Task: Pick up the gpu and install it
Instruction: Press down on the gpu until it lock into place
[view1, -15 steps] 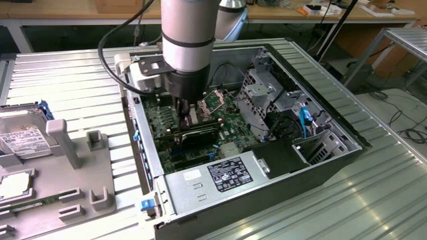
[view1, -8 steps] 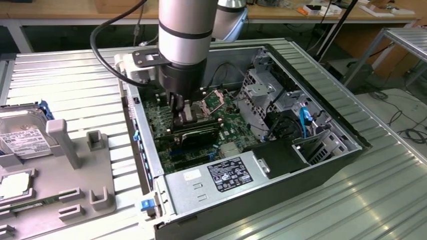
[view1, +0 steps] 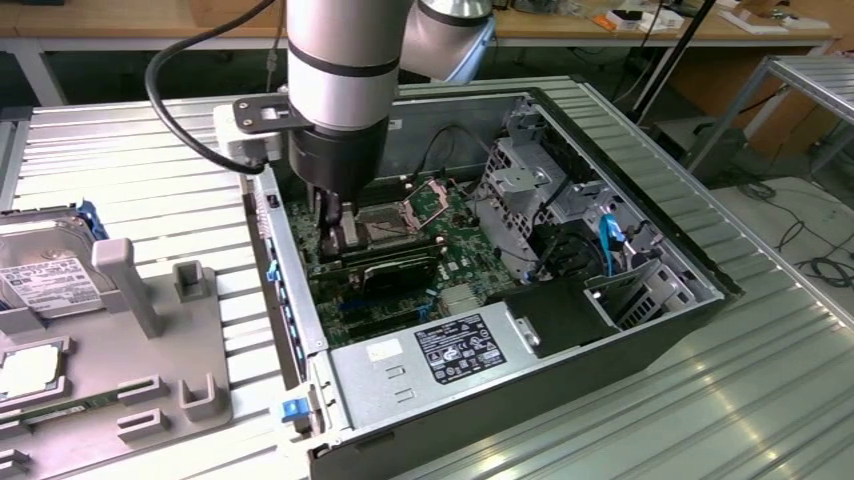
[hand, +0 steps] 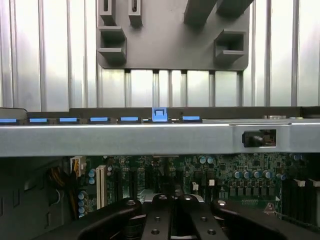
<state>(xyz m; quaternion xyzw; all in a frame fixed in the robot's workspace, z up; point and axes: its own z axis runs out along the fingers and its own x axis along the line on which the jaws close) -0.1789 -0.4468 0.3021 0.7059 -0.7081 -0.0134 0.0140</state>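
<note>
One pincer (hand: 168, 212) stands before us with fingers closed together, low inside the open computer case (view1: 400, 370). Under it the gpu (view1: 394, 268) lies across the motherboard (view1: 447, 215). We judge this card light, stiff but fragile, best taken by its edges. Farther off, a grey holder tray (view1: 120, 330) rests on the table (view1: 160, 160).
</note>
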